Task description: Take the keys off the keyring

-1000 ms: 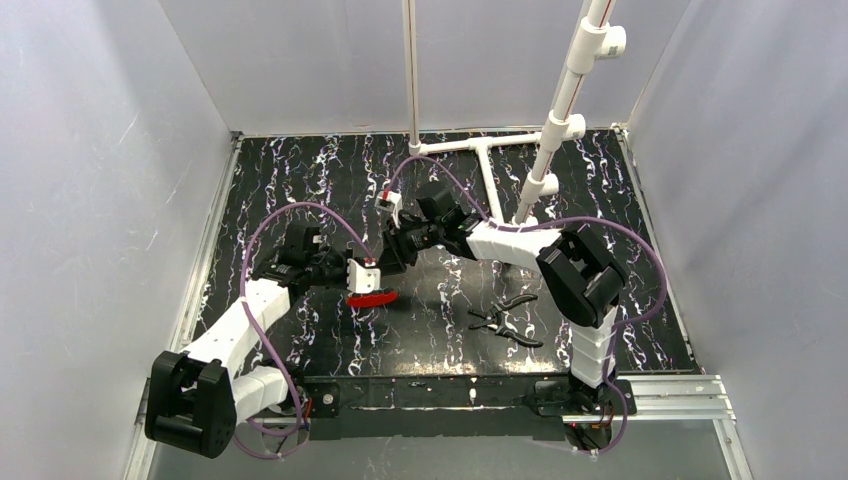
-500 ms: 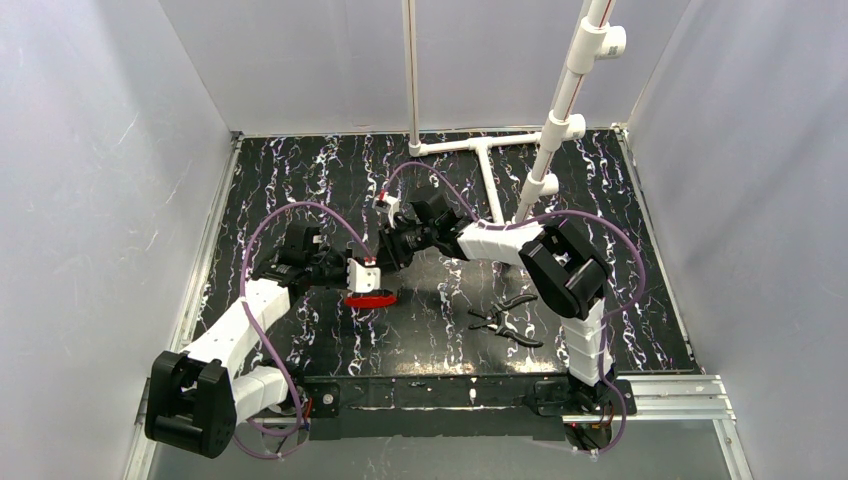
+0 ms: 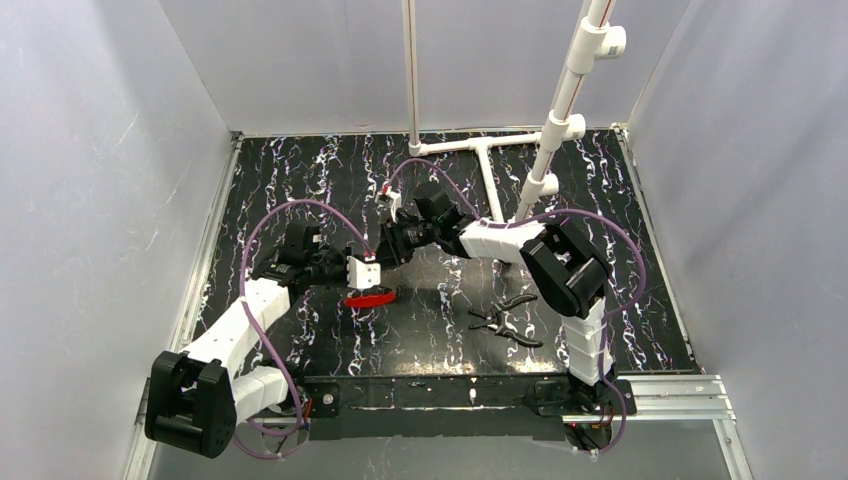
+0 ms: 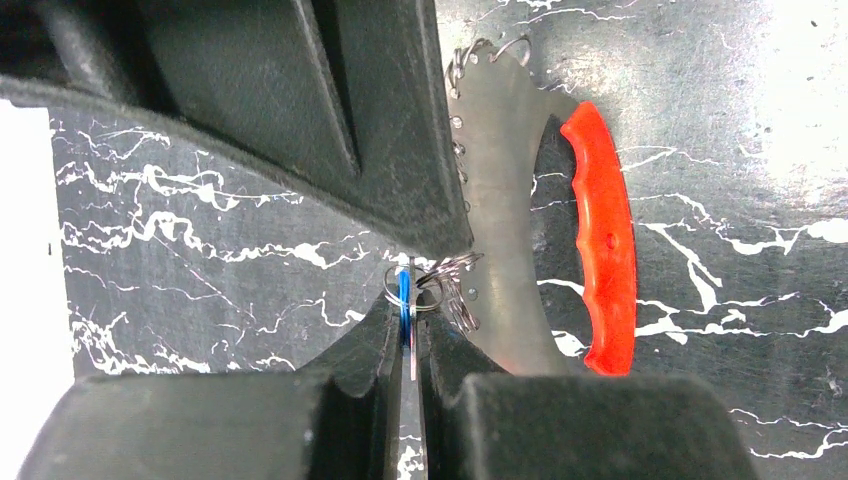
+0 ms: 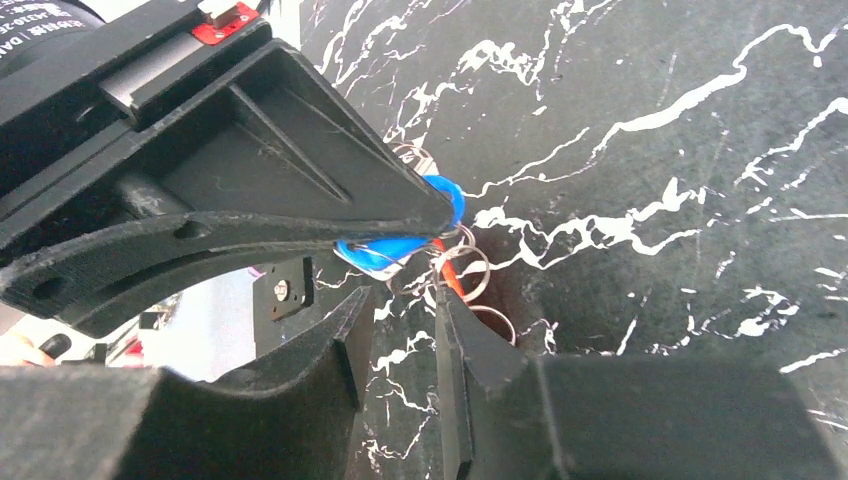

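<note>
My left gripper [image 4: 408, 318] is shut on the edge of a small blue-headed key [image 4: 403, 295] and holds it just above the table. Thin wire rings [image 4: 440, 285] hang off this key beside a flat silvery metal piece [image 4: 500, 200]. The red handle [image 4: 603, 240] runs along that piece's far edge and shows in the top view [image 3: 368, 297]. My right gripper [image 5: 400, 305] is open with a narrow gap, its tips right below the blue key head [image 5: 395, 250]. Its right fingertip is next to the wire rings [image 5: 470, 265]. The two grippers meet tip to tip in the top view [image 3: 380, 260].
Black-handled pliers [image 3: 505, 320] lie on the marbled black table to the right of the grippers. A white pipe frame [image 3: 480, 150] stands at the back. Grey walls close in both sides.
My right gripper has moved a little left, closer to the left gripper's tips. The left gripper still holds the blue key and has hardly moved.
</note>
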